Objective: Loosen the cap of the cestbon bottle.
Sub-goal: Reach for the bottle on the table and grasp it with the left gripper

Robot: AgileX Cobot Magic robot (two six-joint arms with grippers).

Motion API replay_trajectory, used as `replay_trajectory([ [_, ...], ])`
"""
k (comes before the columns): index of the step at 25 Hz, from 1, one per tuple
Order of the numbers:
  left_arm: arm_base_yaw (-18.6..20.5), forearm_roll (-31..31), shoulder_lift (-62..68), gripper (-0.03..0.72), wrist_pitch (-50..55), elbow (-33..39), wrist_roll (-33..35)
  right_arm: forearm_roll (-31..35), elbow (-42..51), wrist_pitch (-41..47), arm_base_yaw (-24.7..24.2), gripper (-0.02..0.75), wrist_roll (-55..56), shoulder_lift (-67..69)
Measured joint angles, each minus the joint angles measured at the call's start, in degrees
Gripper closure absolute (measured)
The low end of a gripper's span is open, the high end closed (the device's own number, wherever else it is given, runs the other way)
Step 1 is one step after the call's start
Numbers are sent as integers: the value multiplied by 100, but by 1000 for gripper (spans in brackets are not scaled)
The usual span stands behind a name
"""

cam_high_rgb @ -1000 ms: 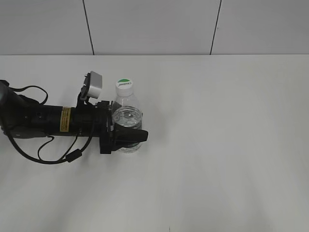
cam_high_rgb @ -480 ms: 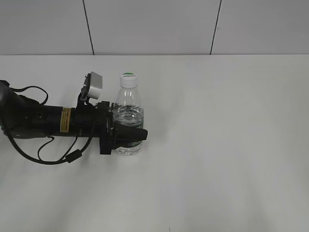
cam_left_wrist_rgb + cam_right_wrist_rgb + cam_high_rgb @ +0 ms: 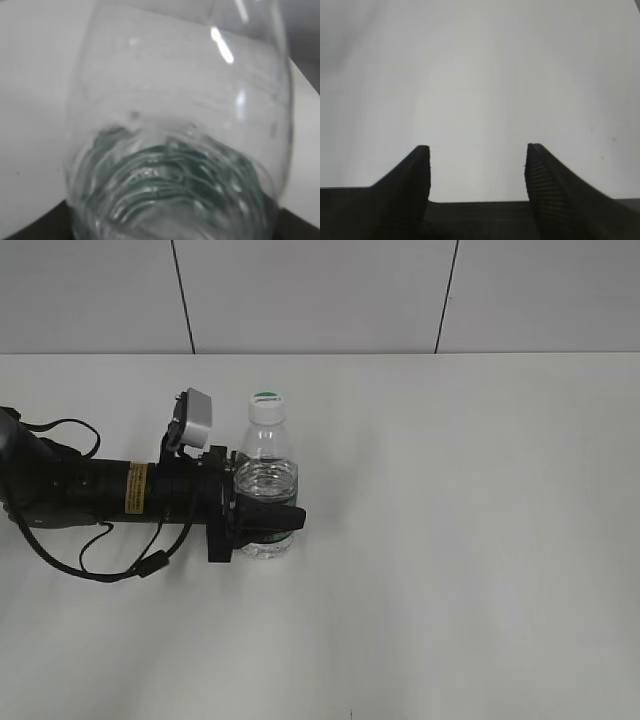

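One grip only: my left gripper is clamping the cestbon bottle low, near the table's middle. My right gripper is hanging open, empty. Twisting the cap would risk the ribbed body slipping or tipping.

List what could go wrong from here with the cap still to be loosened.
1. The left gripper grips the bottle low on its body, so twisting the cap high above could tip the bottle or spin it in the jaws.
2. The thin clear wall may buckle under a tighter squeeze.
3. The right gripper is open over bare table, absent from the exterior view; it must come across without knocking the bottle.
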Motion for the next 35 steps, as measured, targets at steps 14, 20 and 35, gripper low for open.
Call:
replay_trajectory([
  [14, -424, -535, 56, 279, 147, -128, 1213, 1406, -1440, 218, 0, 280, 127, 2997],
  [20, -686, -743, 56, 279, 142, -217, 1227, 1775, -2271, 489, 10, 280, 271, 4117],
  [35, -705, -839, 56, 279, 152, -221, 1227, 492, -4803, 533, 2329, 280, 2562, 6716],
])
